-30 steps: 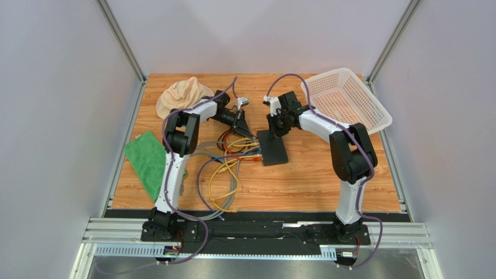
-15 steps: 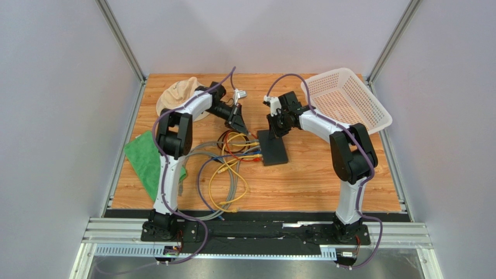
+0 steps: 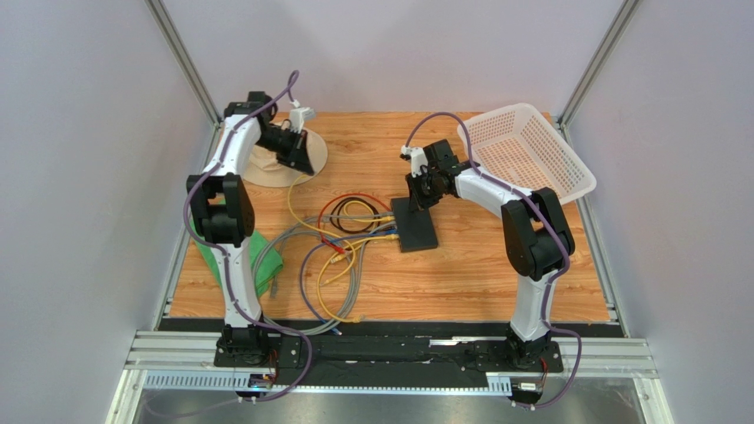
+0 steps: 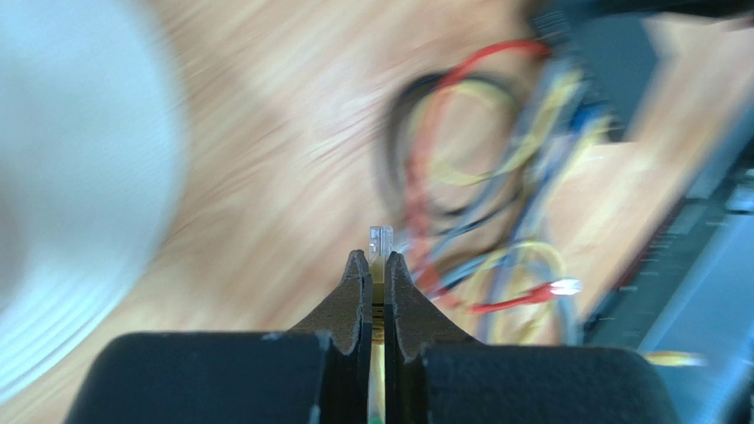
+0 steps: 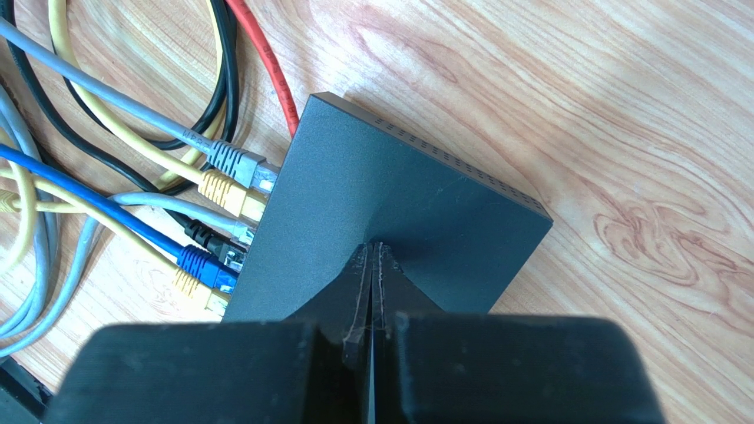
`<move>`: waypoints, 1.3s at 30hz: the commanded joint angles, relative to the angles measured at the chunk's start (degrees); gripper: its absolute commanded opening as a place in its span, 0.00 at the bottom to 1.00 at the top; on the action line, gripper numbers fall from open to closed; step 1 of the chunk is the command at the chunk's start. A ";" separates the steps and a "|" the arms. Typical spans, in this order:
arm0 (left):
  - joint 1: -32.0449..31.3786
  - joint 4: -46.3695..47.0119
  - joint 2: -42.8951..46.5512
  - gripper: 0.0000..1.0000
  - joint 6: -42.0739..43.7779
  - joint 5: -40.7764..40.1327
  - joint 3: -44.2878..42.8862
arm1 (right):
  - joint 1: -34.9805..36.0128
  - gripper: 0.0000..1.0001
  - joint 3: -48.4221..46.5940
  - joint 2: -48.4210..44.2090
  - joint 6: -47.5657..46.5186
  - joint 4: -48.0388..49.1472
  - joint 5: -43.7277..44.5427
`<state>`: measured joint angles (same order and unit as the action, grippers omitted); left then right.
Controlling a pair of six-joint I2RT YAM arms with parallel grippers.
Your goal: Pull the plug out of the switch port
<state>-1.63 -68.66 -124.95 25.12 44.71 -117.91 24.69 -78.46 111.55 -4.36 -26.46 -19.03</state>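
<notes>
One wooden table (image 3: 478,274) carries the whole setup.

A white perforated basket (image 3: 531,146) sits at the far right corner. A beige cloth item (image 3: 257,168) lies at the far left, and a green cloth (image 3: 265,263) lies at the left edge, partly hidden behind the left arm.

The switch (image 3: 416,225), a flat black box, lies flat at mid-table. The right gripper (image 5: 373,252) has its fingers fully together with nothing between them, and its tips are set on the switch's top face.

A tangle of cables (image 3: 350,221) in red, black, grey, blue and yellow lies just left of the switch. Several are seated in ports along its left edge.

The left gripper (image 4: 372,261) is raised over the beige cloth item, well apart from the switch. Its fingers are pinched on a clear plug (image 4: 380,238), whose tip stands proud of the fingertips. A yellow cable (image 3: 290,190) trails from the plug down to the table. The left wrist view is blurred.
</notes>
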 commanded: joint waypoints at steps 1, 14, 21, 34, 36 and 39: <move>3.38 0.27 -0.12 0.00 8.97 -16.13 -1.36 | 0.36 0.00 0.94 4.47 -1.62 -4.74 3.38; 5.32 17.68 -3.55 0.01 14.87 -51.11 -1.26 | 0.36 0.00 0.94 4.29 -1.44 -4.39 3.73; 4.88 16.02 -3.64 0.28 8.81 -44.98 -3.47 | 0.45 0.00 0.76 4.47 -1.44 -4.48 3.82; 1.99 17.50 9.88 0.71 -1.30 -15.99 0.75 | 0.54 0.00 0.58 4.56 -1.62 -4.66 3.91; 1.89 18.47 11.12 0.72 -6.10 -8.55 1.54 | 0.71 0.00 0.50 4.64 -1.70 -4.65 4.00; -1.52 20.76 11.57 0.72 -14.88 1.68 2.59 | 0.71 0.00 0.50 4.64 -1.70 -4.74 4.08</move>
<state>0.54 -51.94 -118.26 22.61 27.40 -115.96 24.75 -79.46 112.20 -4.36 -27.14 -19.09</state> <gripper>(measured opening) 0.717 0.005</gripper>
